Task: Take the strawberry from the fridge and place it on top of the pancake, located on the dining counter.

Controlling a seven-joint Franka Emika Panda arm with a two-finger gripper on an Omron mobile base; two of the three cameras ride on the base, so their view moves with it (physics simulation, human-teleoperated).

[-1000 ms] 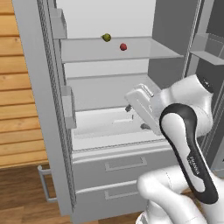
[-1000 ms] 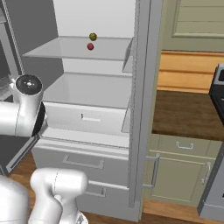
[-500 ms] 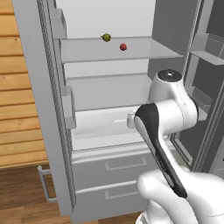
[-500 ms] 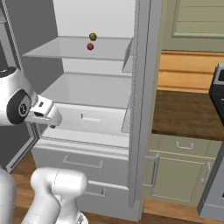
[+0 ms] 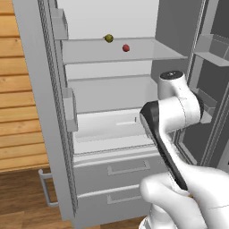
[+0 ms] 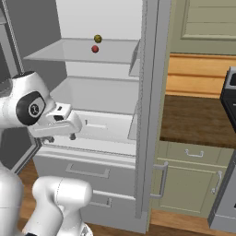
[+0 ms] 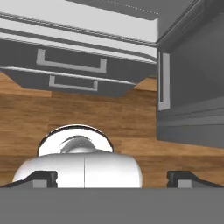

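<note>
The strawberry (image 5: 126, 48) sits on the fridge (image 5: 42, 112) shelf beside the olive fruit (image 5: 108, 38).

The fridge (image 5: 112, 134) stands open, its pale interior facing the cameras. Its upper shelf (image 5: 147, 53) is a thin light-grey slab running across the compartment. Two small fruits lie directly on it: the strawberry (image 5: 126, 48), red and rounded, toward the front, and a small olive-green fruit (image 5: 108, 38) just behind it and to its left in the left base view, the two near each other but apart. In the right base view the strawberry (image 6: 95, 49) sits just below the green fruit (image 6: 97, 38) on the same shelf (image 6: 60, 53). Below, a lower shelf (image 5: 112, 127) lies pale and flat above two closed drawers (image 5: 120, 172). The fridge rests on a brown wood-plank floor (image 7: 87, 118).
</note>
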